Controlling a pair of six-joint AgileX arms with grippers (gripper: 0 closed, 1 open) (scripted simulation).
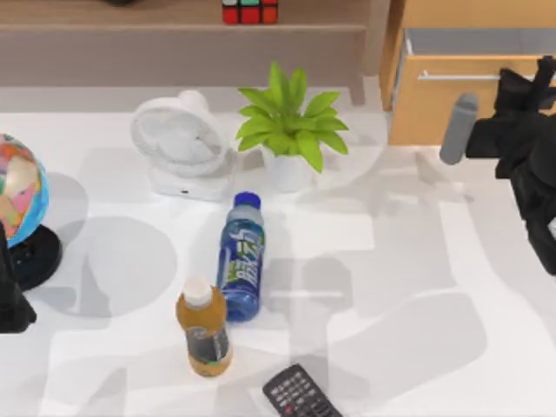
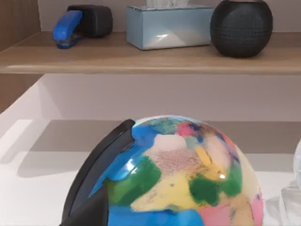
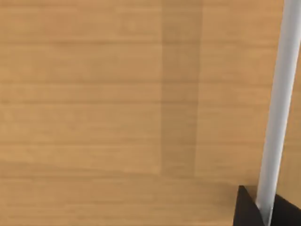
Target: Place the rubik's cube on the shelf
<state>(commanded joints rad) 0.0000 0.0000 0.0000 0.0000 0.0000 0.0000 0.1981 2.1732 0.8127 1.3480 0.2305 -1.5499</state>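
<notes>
The rubik's cube sits on the shelf, a long light-brown board along the back of the table, with no gripper near it. The same shelf appears in the left wrist view. My right gripper is far to the right at the orange-wood drawer cabinet. In the right wrist view its dark fingertips sit close on either side of the silver handle. My left arm rests at the table's left edge beside the globe.
A white fan, a potted plant, a lying blue bottle, a standing orange bottle and a remote occupy the middle. A grey cylinder before the cabinet is part of my right arm. On the shelf are a stapler, a tissue box and a speaker.
</notes>
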